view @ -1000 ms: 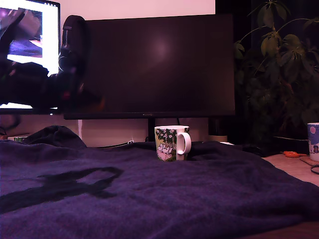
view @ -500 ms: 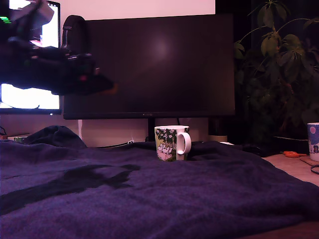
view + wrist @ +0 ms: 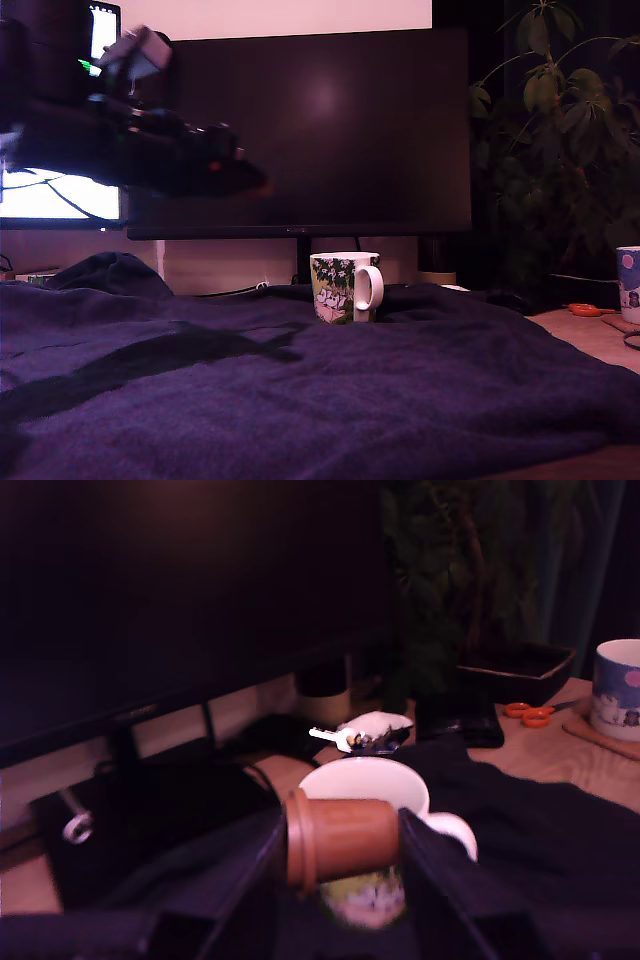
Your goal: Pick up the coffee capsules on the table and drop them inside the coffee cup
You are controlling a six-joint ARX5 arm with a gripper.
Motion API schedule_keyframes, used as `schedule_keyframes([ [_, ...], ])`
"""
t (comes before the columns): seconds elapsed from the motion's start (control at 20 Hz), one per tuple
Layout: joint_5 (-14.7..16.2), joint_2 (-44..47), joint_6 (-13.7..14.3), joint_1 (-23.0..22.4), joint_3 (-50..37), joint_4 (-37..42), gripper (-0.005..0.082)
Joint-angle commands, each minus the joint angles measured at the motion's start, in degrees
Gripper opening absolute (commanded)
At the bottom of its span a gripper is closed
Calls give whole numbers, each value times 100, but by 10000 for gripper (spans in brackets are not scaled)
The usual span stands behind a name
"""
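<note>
Now mid-carry: gripper (image 3: 342, 852) pinching a copper-brown capsule (image 3: 343, 838) sideways between its jaws, aloft toward the exterior view's left; further right, coffee cup (image 3: 345, 287) upright on the blanket-covered table (image 3: 420, 400) (mouth open); next, probably: advance over the rim, then release.

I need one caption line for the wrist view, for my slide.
The jaws hold a copper-brown capsule sideways in front of the white mug on the dark blanket.
</note>
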Motion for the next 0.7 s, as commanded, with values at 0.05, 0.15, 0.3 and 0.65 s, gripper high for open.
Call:
schedule_keyframes([
  [0.05,136,328,22,-22,354,-195,180],
  [0.15,208,490,24,-55,592,-282,180],
  [0.3,286,656,24,-107,986,-691,180],
  [0.65,472,977,28,-295,2092,-2190,180],
])
